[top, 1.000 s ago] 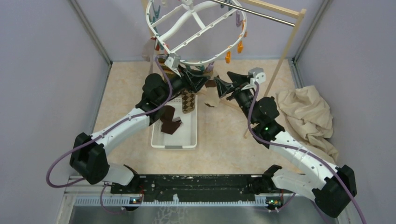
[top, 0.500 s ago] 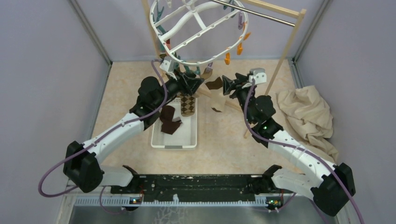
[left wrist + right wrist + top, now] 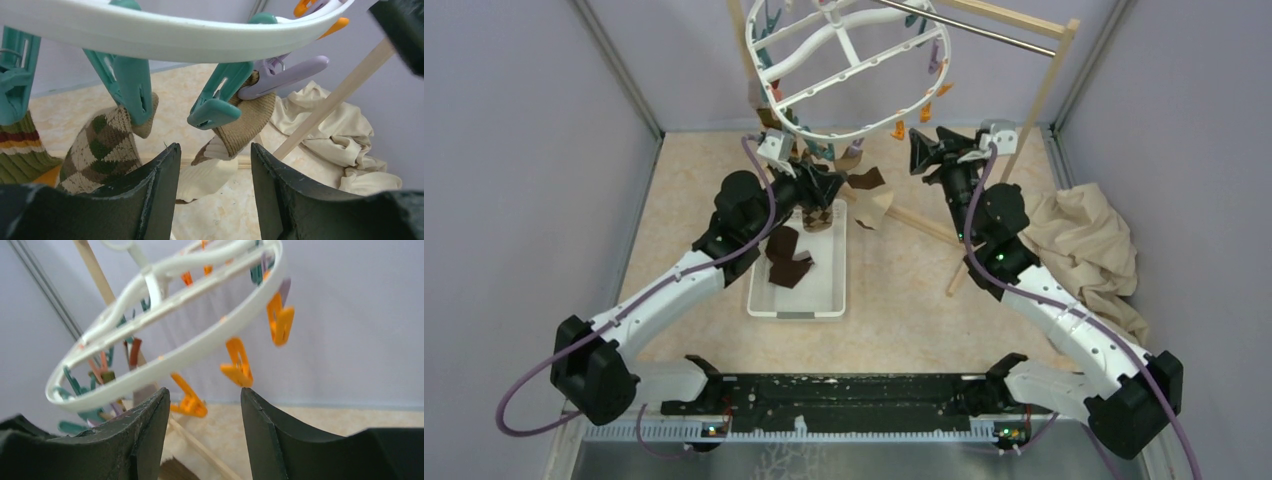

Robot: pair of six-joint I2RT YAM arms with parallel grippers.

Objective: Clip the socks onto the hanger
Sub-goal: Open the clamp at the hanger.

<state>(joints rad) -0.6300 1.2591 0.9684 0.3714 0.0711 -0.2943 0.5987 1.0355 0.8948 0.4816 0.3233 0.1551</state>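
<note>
Left wrist view: left gripper (image 3: 215, 155) waits, jaws apart and empty, near a tan sock (image 3: 247, 122) pinched by a purple peg (image 3: 214, 111) on the hanger (image 3: 150, 37); right gripper (image 3: 202, 400) likewise spread, empty.

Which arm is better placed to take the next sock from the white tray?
Probably left: the left gripper, open, hangs at the white tray holding brown socks; the right gripper is farther off.
</note>
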